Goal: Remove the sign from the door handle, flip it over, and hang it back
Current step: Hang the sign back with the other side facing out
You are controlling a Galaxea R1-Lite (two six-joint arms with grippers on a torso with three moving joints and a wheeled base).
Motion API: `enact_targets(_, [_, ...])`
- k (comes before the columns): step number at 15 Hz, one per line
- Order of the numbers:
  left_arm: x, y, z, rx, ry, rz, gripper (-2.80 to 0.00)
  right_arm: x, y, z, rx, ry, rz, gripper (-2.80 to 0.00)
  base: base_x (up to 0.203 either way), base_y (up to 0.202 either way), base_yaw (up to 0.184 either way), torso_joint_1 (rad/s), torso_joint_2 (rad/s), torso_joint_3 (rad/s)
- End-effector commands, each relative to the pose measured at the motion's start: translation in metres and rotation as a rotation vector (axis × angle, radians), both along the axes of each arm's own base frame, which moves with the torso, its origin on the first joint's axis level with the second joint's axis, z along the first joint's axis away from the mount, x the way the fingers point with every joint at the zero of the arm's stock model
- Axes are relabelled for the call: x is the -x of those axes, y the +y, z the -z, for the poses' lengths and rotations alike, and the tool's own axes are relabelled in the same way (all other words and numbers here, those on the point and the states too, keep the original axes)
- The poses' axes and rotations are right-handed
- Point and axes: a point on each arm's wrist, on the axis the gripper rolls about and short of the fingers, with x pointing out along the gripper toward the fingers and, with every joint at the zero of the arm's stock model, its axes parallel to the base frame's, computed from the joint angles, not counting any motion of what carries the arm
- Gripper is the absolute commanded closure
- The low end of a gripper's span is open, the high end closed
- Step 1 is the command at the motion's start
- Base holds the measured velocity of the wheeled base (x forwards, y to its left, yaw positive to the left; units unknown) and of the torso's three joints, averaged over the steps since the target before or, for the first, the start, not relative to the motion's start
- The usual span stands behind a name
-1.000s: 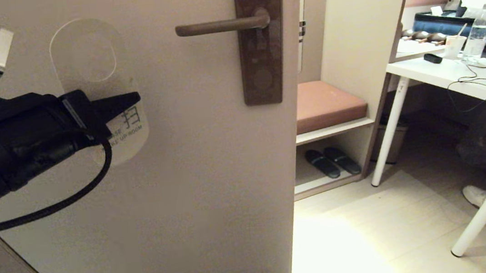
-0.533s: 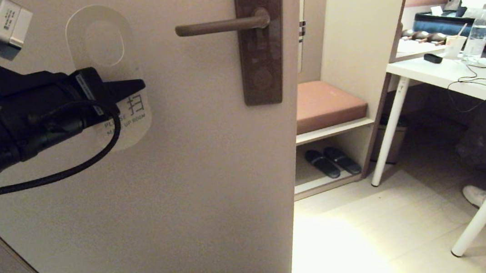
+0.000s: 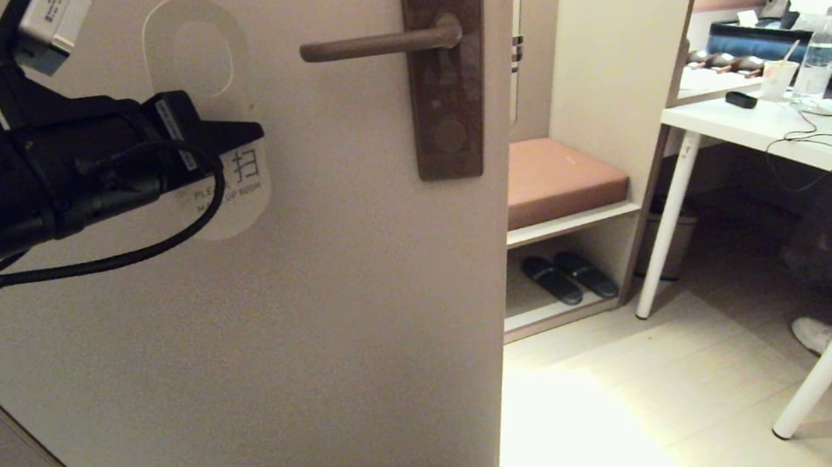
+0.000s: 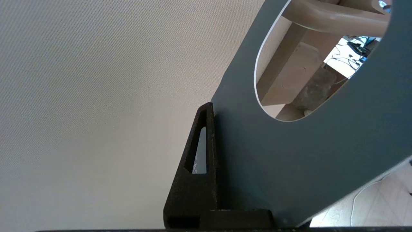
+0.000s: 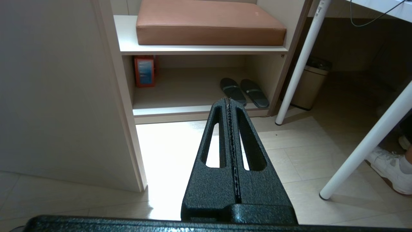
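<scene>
Two slippers sit shelved; left claw clamps sign beside door handle.

Pale beige textured door, brown padded cushion on a cream shelf unit, dark slippers on its lower shelf, small red box beside them, white round-legged table with clear plastic bottle, beige tiled floor

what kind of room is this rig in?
Probably a hotel guest room. The left gripper holds a make-up-room door-hanger sign by a lever door handle; beyond are an entry bench with a cushion, slippers beneath it, and a desk.
</scene>
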Motion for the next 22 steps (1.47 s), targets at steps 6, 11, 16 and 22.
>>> enact_targets(6, [-0.020, -0.010, -0.001, -0.001, 0.003, 0.004, 0.00, 0.000, 0.000, 0.000, 0.001, 0.002, -0.001, 0.00, 0.000, 0.000, 0.000, 0.000, 0.00, 0.000])
enact_targets(11, [-0.029, -0.013, 0.002, -0.006, 0.014, 0.001, 0.00, 0.000, 0.000, 0.000, 0.001, 0.002, -0.001, 0.00, 0.000, 0.000, 0.000, 0.000, 0.00, 0.000])
enact_targets(16, [-0.037, -0.016, 0.006, -0.016, 0.022, 0.003, 0.00, 0.000, 0.000, 0.000, 0.001, 0.002, -0.001, 0.00, 0.000, 0.000, 0.000, 0.000, 0.00, 0.000])
enact_targets(22, [-0.051, -0.022, 0.006, -0.021, 0.017, 0.007, 0.00, 0.000, 0.000, 0.000, 0.001, 0.002, -0.001, 0.00, 0.000, 0.000, 0.000, 0.000, 0.00, 0.000])
